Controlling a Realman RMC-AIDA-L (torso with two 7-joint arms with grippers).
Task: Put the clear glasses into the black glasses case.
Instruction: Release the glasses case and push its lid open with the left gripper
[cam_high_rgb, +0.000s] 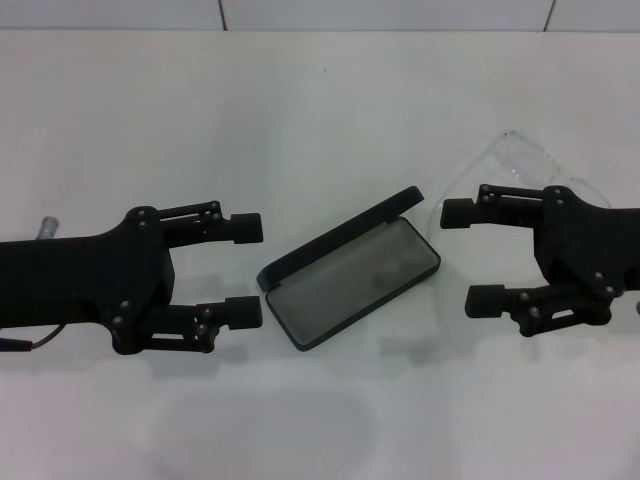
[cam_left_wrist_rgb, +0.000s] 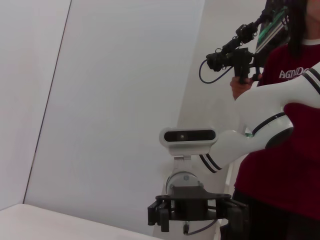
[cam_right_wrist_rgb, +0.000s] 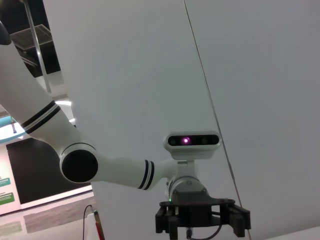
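Observation:
The black glasses case (cam_high_rgb: 350, 285) lies open in the middle of the white table, set at a slant. Its lid (cam_high_rgb: 340, 232) stands raised along the far side and its grey lining is bare. The clear glasses (cam_high_rgb: 528, 163) rest on the table at the right rear, partly hidden behind my right gripper (cam_high_rgb: 470, 256). That gripper hovers open just right of the case, holding nothing. My left gripper (cam_high_rgb: 247, 270) is open too, just left of the case, fingers pointing at it. Each wrist view shows only the opposite gripper: the right one (cam_left_wrist_rgb: 197, 217) and the left one (cam_right_wrist_rgb: 201, 222).
A small metal part of my left arm sticks out at its far side, with a thin cable near the left edge. A person in a dark red shirt (cam_left_wrist_rgb: 285, 165) holds a camera rig beyond my right arm. The table's back edge (cam_high_rgb: 320, 30) meets a white wall.

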